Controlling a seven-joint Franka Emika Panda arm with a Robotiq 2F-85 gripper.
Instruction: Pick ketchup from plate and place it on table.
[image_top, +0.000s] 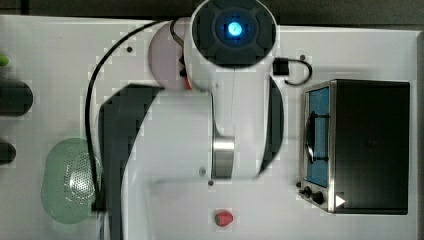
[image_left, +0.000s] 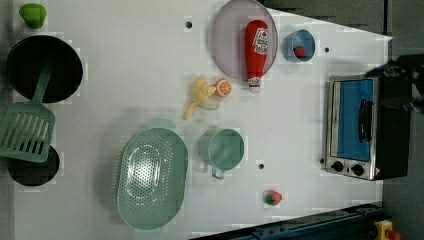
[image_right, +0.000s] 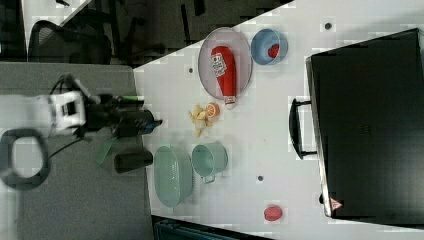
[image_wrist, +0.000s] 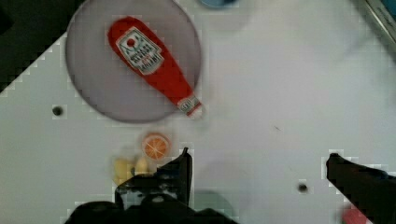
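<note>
The ketchup (image_left: 256, 50) is a slim red bottle with a white label. It lies flat on the greyish-lilac plate (image_left: 227, 35), and its white cap reaches over the rim toward an orange slice. The right view gives the same ketchup (image_right: 225, 70) on the plate (image_right: 207, 60). In the wrist view my gripper (image_wrist: 259, 161) hangs open above the white table (image_wrist: 261, 84), its dark fingers (image_wrist: 182, 165) spread wide with nothing between them. There the ketchup (image_wrist: 152, 60) and plate (image_wrist: 93, 88) lie beyond the fingers, apart from them. The arm (image_top: 235, 75) covers most of the plate (image_top: 162, 55) in the top view.
A small blue dish (image_left: 299, 46) with a red lump sits beside the plate. An orange slice (image_left: 223, 88) and banana (image_left: 199, 97) lie near the cap. A green cup (image_left: 224, 149), colander (image_left: 150, 177), toaster oven (image_left: 360, 127), strawberry (image_left: 272, 197) and black pan (image_left: 44, 67) stand around.
</note>
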